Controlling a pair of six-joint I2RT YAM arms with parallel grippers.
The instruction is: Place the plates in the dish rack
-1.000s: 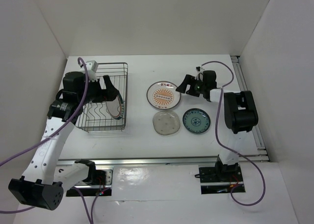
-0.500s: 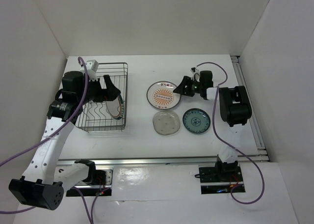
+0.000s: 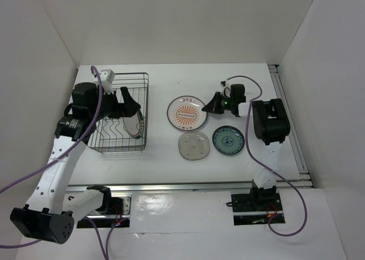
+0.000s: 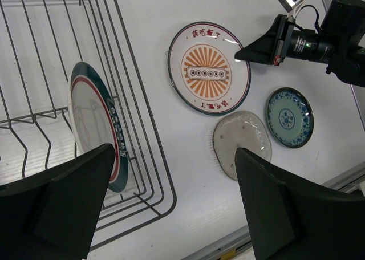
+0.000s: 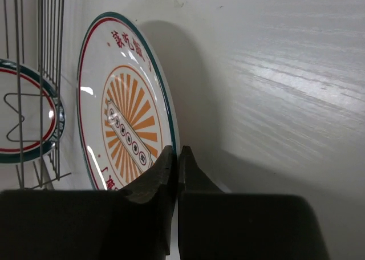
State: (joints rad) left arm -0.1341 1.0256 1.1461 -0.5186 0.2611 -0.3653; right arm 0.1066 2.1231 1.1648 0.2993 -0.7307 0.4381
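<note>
My right gripper [image 3: 210, 107] [image 5: 177, 151] is shut on the right rim of the white plate with the orange sunburst centre [image 3: 185, 113] [image 5: 122, 106], which lies right of the dish rack [image 3: 122, 76]. The red-banded plate [image 3: 138, 125] [image 4: 91, 123] stands on edge inside the rack, between the tines. My left gripper [image 3: 128, 100] [image 4: 174, 151] hangs open over the rack's right side, holding nothing. The translucent beige plate [image 3: 193, 145] [image 4: 242, 143] and the teal-blue plate [image 3: 228, 140] [image 4: 290, 117] lie flat side by side nearer the front.
The dark wire rack sits at the left of the white table, with its wall [image 5: 48, 43] just left of the sunburst plate. White walls close in the sides and back. A metal rail [image 3: 188, 186] runs along the front edge.
The right gripper has pushed left and closed its jaws on the sunburst plate's rim, and the plate has shifted slightly left. The left arm has not moved.
</note>
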